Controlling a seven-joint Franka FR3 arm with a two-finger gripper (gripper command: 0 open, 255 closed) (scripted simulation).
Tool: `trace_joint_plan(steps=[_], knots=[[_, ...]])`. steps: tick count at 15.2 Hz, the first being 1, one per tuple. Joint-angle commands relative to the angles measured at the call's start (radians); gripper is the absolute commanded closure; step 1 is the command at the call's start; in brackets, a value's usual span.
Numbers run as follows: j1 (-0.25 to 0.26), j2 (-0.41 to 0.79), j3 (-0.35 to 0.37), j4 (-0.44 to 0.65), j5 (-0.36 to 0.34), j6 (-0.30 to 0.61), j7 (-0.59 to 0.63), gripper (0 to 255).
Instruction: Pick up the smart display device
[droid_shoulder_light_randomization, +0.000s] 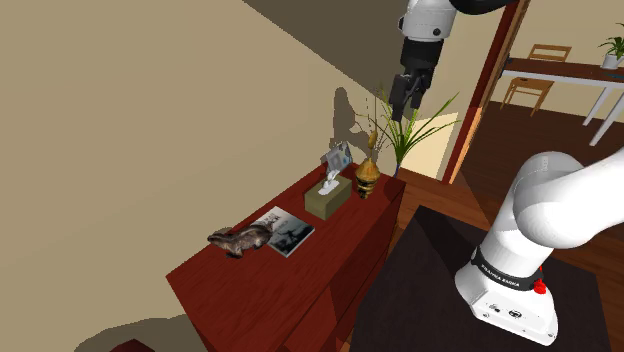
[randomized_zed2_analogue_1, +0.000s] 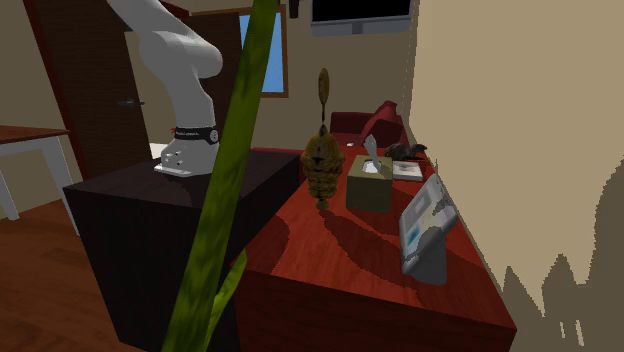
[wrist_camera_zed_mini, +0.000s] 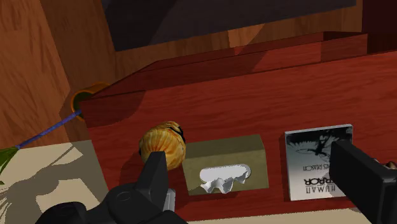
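Looking down from beside the robot, the nearest thing is its dark box stand (droid_shoulder_light_randomization: 420, 290). It is set against the front of a long red-brown wooden sideboard (droid_shoulder_light_randomization: 250, 285) that runs along a beige wall (droid_shoulder_light_randomization: 150, 120).

Moving away along the top:
- a dark, gnarled figure (droid_shoulder_light_randomization: 238, 240)
- a black-and-white magazine (droid_shoulder_light_randomization: 284, 231), lying flat
- an olive tissue box (droid_shoulder_light_randomization: 327, 198) with a white tissue poking up
- a golden-brown vase (droid_shoulder_light_randomization: 368, 176) holding dry stems

The smart display device (droid_shoulder_light_randomization: 337, 157) stands just beyond the tissue box, at the back by the wall, near the sideboard's far end.

Highest and farthest, the black gripper (droid_shoulder_light_randomization: 405, 100) hangs well above the vase, pointing down. The wrist view shows its two fingers spread apart and clasping nothing, with the tissue box far below. That height is probably meant to clear the stems and the green plant (droid_shoulder_light_randomization: 425, 125) past the far end.

In the second exterior view, the display sits on a grey wedge foot with its screen leaning back, likely so it can be read from the room. The screen faces away from the wall, toward the stand's side. Its long axis appears to run along the wall, so a grasp would likely pinch the thin panel front to back.
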Motion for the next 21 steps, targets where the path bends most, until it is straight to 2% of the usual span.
trace_joint_plan(steps=[1, 11, 21], knots=[[0.0, 0.0, 0.0, 0.0, 0.0, 0.0, 0.0, 0], [-0.103, 0.381, 0.078, 0.1, 0.003, 0.246, 0.329, 0], [-0.184, 0.77, 0.085, 0.319, -0.051, 0.374, 0.64, 0]])
